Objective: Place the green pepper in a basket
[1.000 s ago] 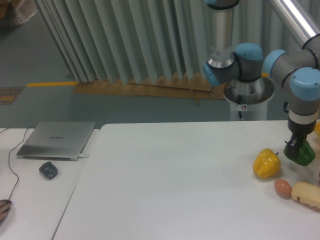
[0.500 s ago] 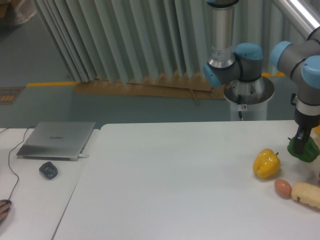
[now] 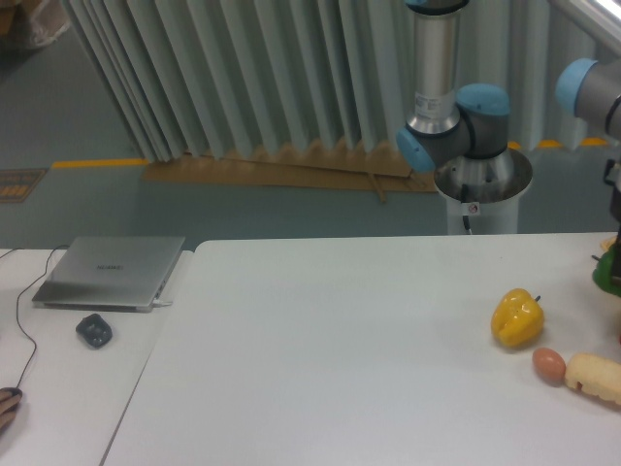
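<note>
1 green pepper [image 3: 608, 271], 1 yellow pepper [image 3: 516, 317], 1 egg [image 3: 548, 364].

- There is only one view, from a fixed camera that stands in front of the white table [image 3: 340, 320] and somewhat above it.
- It looks steeply down across the table top toward the pleated curtain [image 3: 243, 78] behind.
- It stands at middle distance: the laptop [image 3: 109, 273] is at the left, and the arm's base [image 3: 482, 189] is behind the far edge.
- The right border cuts the green pepper [image 3: 609, 273] and the gripper there.
</note>
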